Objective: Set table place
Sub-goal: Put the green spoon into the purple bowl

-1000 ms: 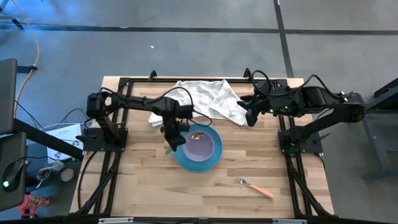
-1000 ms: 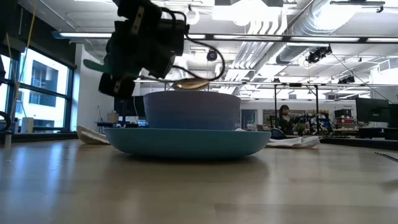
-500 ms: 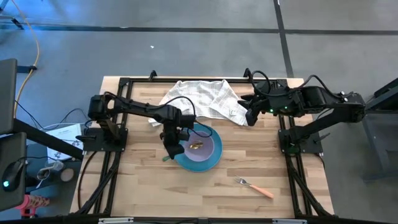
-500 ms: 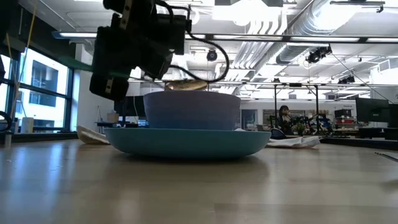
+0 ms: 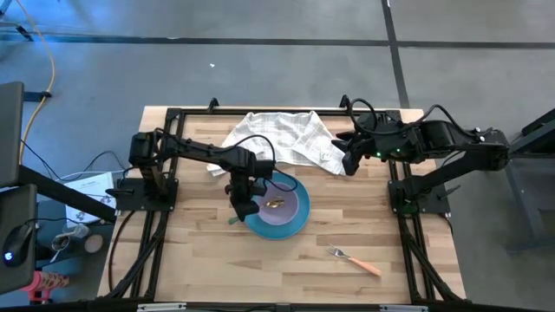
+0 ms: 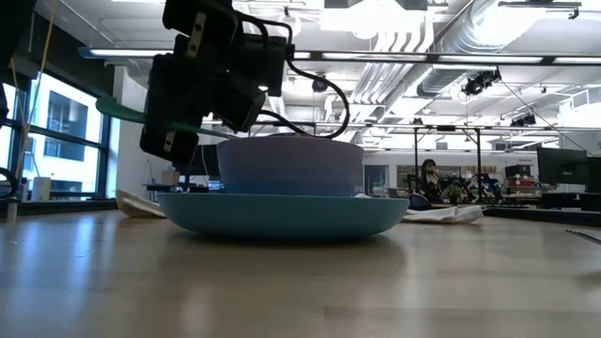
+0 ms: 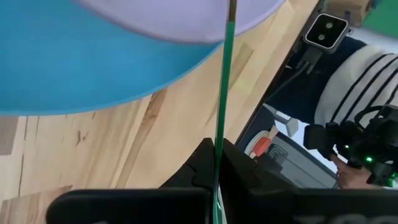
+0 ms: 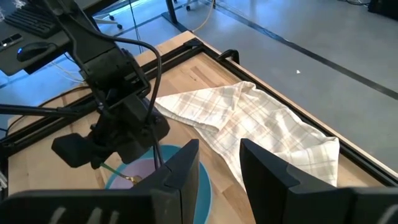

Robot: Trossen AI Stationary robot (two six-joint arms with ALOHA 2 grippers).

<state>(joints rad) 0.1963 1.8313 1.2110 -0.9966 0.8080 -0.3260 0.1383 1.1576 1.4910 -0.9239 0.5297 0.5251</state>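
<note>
1. Gripping the green handle of the gold spoon (image 5: 271, 204), the left end effector (image 5: 244, 208) hung at the rim of the lavender bowl (image 5: 281, 202), its fingers clamped tight on the thin handle (the left wrist view showed the handle pinched between them).
2. The spoon's gold head lay inside the bowl, the handle slanting out over the rim toward the left arm.
3. The bowl sat on the round blue plate (image 5: 296, 227), near the middle of the wooden worktop (image 5: 199, 260).
4. The fork with the orange handle (image 5: 356, 260) lay flat on the worktop, well apart from the plate, on the right arm's side.
5. The white checked cloth (image 5: 286, 139) lay crumpled at the far edge of the worktop.
6. The right end effector (image 5: 348, 162) waited above the cloth's right end, its fingers apart and holding nothing.
</note>
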